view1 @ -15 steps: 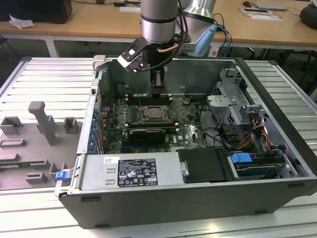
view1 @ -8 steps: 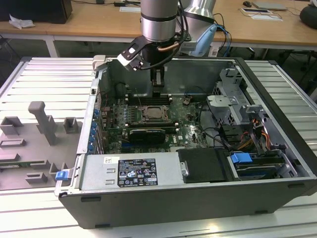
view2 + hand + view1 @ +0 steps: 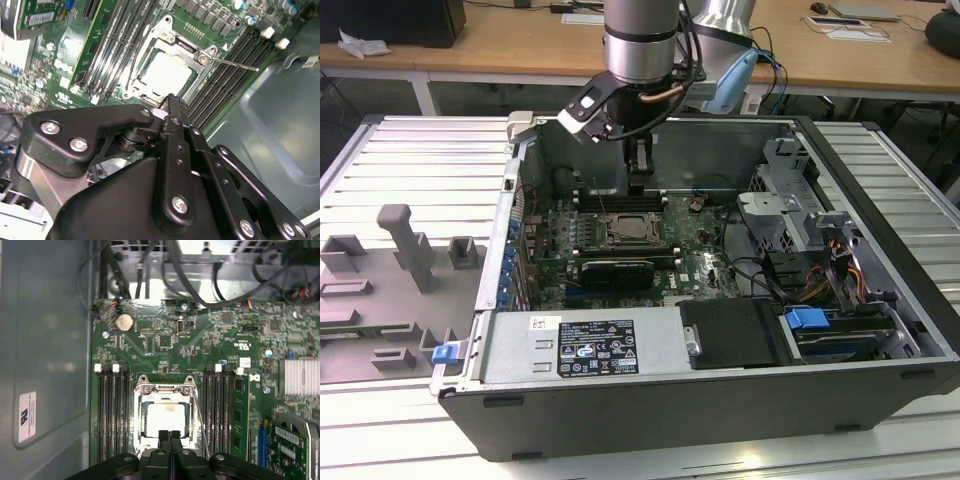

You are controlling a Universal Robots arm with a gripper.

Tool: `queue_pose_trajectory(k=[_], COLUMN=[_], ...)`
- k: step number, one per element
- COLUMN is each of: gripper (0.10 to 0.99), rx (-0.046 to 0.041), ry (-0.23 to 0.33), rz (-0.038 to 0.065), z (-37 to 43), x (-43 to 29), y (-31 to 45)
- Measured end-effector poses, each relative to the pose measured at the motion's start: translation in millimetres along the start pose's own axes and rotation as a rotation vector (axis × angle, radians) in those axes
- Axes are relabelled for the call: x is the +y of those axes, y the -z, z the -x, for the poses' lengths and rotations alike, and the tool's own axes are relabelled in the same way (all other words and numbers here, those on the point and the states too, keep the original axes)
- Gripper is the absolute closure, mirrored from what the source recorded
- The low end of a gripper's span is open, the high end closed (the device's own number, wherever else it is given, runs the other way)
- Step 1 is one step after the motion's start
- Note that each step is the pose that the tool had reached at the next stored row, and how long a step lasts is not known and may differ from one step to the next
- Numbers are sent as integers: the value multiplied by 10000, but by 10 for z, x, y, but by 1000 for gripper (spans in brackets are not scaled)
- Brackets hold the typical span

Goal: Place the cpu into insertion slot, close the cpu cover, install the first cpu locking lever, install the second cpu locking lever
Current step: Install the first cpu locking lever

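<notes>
Ribbed aluminium table [image 3: 410,160] carries an open PC case [image 3: 720,420] lying on its side. Wooden desks [image 3: 520,45] stand behind it. A grey fixture block [image 3: 405,250] sits on the table at the exterior view's left, just beside the case.

Arm [image 3: 640,40] comes straight down from above into the case, wrist roughly vertical. Gripper [image 3: 639,188] points at the motherboard [image 3: 705,255], close over the slot [image 3: 633,232]. In the first wrist view the two black fingers [image 3: 163,436] are pressed together side by side with nothing between them. Their tips overlap the near edge of the cpu [image 3: 165,419]. Whether they touch it, I cannot tell.

Case contents:
- The cpu lies flat in the slot, pale top up.
- The cover [image 3: 165,395] lies down around the cpu, framing it.
- In the second wrist view a thin lever [image 3: 235,63] juts out from the slot's corner over the memory slots [image 3: 225,75].
- Memory slots flank the slot on both sides.
- A labelled metal box [image 3: 580,345] sits along the case's near wall.
- A drive cage [image 3: 790,200] with cables sits at the exterior view's right.
</notes>
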State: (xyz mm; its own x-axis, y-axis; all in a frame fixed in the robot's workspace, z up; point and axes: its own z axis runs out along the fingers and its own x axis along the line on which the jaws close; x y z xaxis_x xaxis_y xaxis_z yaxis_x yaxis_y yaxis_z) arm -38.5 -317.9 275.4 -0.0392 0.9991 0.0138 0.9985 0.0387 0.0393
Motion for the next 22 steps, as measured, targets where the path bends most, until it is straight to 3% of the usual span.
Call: queue_pose_trajectory(k=[14,19,22], gripper=[980,980,980], rx=[126,159,195], ry=[3187,4007,4910], rz=[-43,-55,-67], z=[0,0,0], x=[0,-5,-5], y=[-4,-5,-5])
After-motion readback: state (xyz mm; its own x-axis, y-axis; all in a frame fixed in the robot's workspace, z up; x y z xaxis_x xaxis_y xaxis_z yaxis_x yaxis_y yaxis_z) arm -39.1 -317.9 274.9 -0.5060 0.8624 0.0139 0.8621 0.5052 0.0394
